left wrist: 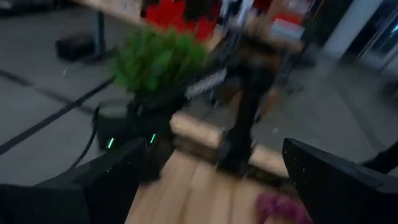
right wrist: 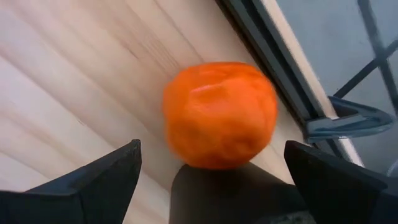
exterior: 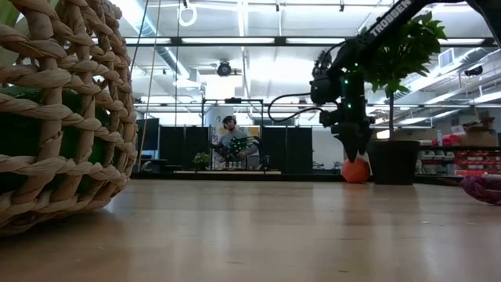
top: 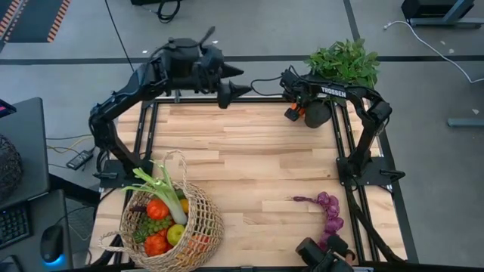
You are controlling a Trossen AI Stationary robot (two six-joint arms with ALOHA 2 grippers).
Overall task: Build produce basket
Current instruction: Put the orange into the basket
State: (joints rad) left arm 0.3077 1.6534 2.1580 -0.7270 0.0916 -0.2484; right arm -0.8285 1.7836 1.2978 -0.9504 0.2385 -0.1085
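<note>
While both hands gape, right hand (right wrist: 211, 177) over one orange (right wrist: 219, 113) (table's corner), left hand (top: 236, 80) aloft

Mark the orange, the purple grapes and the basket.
orange (right wrist: 219, 113): right wrist view, middle of the fruit.
purple grapes (top: 329, 211): high view, middle of the bunch.
basket (top: 206, 225): high view, woven wall.

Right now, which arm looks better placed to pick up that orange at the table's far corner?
The right. Its tool hangs open directly over the orange, fingers either side. The left tool is raised at the far edge, away from it.
</note>
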